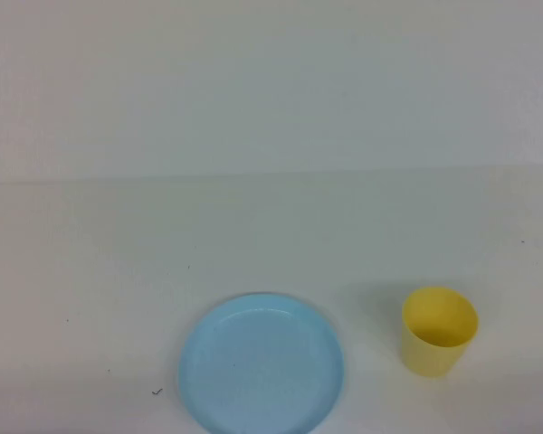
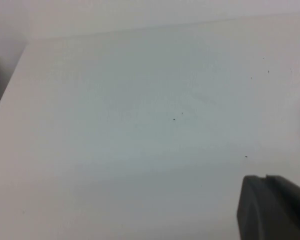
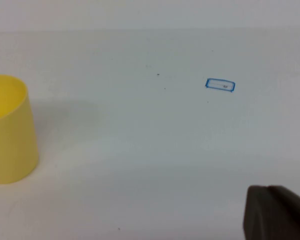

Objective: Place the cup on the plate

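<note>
my cup (image 1: pixel 439 331) stands upright near the bench's (image 1: pixel 253 235) front right, beside the empty plate (image 1: pixel 261 363). left fingers (image 2: pixel 272 207) and right fingers (image 3: pixel 275 212) barely show; i cannot tell their state. a careless reach could topple the light cup.

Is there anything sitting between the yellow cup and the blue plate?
No. The small yellow plastic cup stands upright on the white table, right of the round light blue plate, with only bare table between them. Only a dark corner of each gripper, left and right, shows.
</note>
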Robot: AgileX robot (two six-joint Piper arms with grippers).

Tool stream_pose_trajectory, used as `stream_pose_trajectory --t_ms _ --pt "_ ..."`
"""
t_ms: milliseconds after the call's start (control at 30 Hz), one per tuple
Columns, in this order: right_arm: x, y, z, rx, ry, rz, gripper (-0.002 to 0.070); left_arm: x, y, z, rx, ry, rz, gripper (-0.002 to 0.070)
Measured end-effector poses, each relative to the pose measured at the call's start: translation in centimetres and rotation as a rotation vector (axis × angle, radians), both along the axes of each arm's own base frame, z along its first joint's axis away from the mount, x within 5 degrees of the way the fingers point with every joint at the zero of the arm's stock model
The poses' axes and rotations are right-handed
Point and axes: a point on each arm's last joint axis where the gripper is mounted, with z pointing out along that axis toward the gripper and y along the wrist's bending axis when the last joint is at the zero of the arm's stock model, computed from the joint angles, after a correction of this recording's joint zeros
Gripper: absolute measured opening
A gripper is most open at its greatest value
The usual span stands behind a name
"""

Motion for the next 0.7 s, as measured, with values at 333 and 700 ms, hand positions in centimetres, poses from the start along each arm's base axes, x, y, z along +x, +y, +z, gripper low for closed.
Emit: stream_pose_trajectory --t_ms 333,700 --pt "0.0 0.0 0.0 0.000 0.002 0.000 0.0000 0.0 0.0 0.0 0.000 0.000 0.000 0.0000" --pt "0.0 0.0 0.0 0.000 0.002 0.000 0.0000 0.2 0.6 4.6 -0.641 -0.472 0.088 0.0000"
